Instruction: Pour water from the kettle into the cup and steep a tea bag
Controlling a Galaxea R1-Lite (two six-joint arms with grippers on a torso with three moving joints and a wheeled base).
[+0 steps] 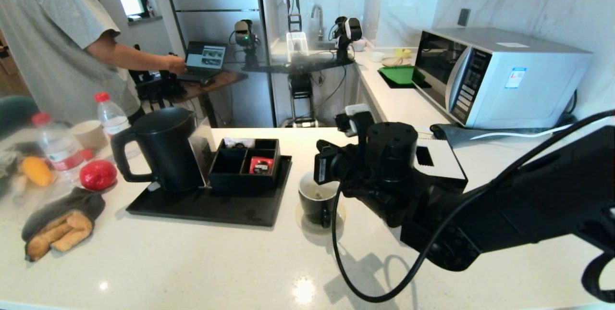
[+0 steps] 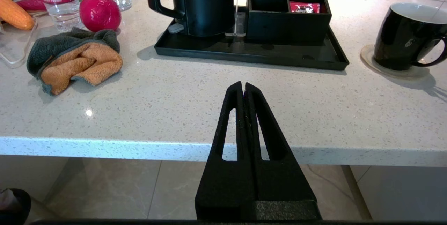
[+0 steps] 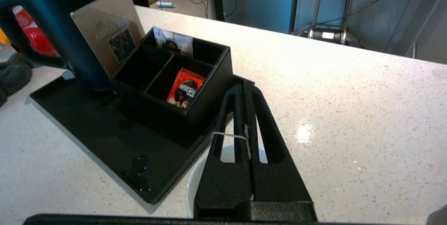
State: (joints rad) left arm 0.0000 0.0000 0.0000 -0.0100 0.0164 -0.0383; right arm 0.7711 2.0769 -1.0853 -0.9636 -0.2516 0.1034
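As the head view shows, the right arm reaches in over the small glossy black cup [image 1: 314,199], which stands on a round pale coaster on the white speckled stone counter [image 1: 192,262]; a small dark mass lies inside the cup; the matte black jug-shaped kettle [image 1: 163,149] stands upright on the flat black tray [image 1: 202,206], beside the black compartmented box [image 1: 245,166].

In the left wrist view, the left gripper [image 2: 243,90] hangs off the counter's front edge, fingers pressed together, holding nothing; kettle, tray and cup lie well beyond it.

In the right wrist view, the right gripper [image 3: 244,90] is closed, a thin white string [image 3: 230,135] caught between its fingers, above the cup's white rim; a red sachet [image 3: 184,89] lies in the box.
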